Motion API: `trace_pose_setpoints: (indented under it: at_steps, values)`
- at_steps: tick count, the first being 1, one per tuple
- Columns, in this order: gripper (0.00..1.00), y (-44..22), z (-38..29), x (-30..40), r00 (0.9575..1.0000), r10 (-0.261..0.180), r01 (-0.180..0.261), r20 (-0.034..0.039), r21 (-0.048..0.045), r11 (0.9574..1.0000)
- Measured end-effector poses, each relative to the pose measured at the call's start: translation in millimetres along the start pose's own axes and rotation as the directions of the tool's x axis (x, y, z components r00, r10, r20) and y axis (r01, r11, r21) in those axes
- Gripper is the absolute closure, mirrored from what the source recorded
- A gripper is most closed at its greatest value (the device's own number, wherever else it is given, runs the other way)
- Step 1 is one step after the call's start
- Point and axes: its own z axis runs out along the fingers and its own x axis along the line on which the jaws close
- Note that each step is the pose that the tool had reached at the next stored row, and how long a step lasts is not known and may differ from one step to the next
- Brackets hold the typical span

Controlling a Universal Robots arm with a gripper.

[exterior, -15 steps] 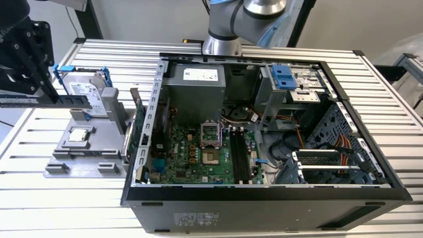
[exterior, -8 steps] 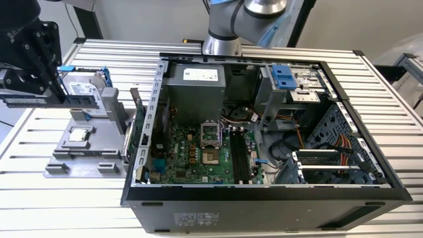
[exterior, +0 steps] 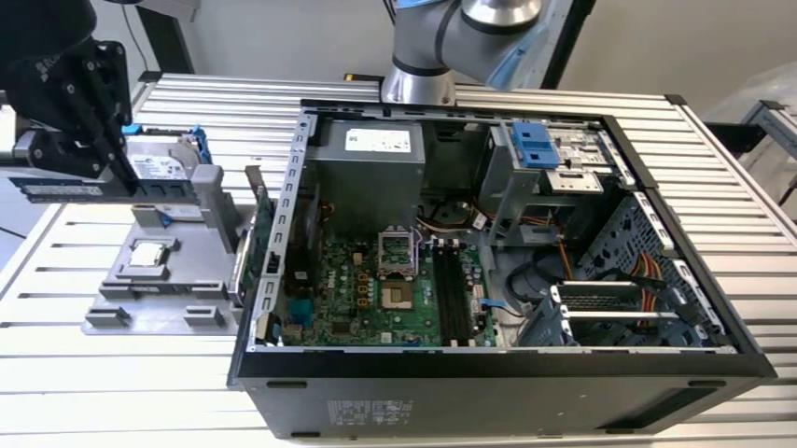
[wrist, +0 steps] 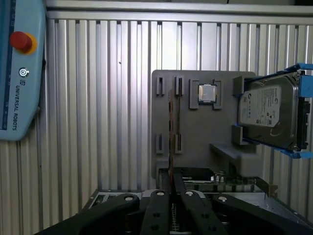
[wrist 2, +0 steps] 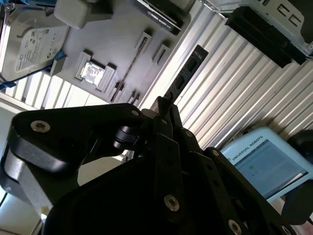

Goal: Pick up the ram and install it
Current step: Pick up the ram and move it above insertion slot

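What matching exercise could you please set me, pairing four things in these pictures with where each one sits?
Things:
1. ram
2. hard drive
3. processor chip
4. motherboard

Places:
A. in a recess of the grey holder
B. inside the open computer case
C. clamped in the gripper
D. in a blue bracket

Pairs: 1-C, 2-D, 3-A, 4-B.
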Motion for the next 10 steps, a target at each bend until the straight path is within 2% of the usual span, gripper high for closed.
trace_pose_setpoints:
  at_steps: [10]
  values:
    - [1.00, -13.8, -0.1, -0.1, 1.0000, 0.000, 0.000, 0.0000, -0.0002, 1.0000]
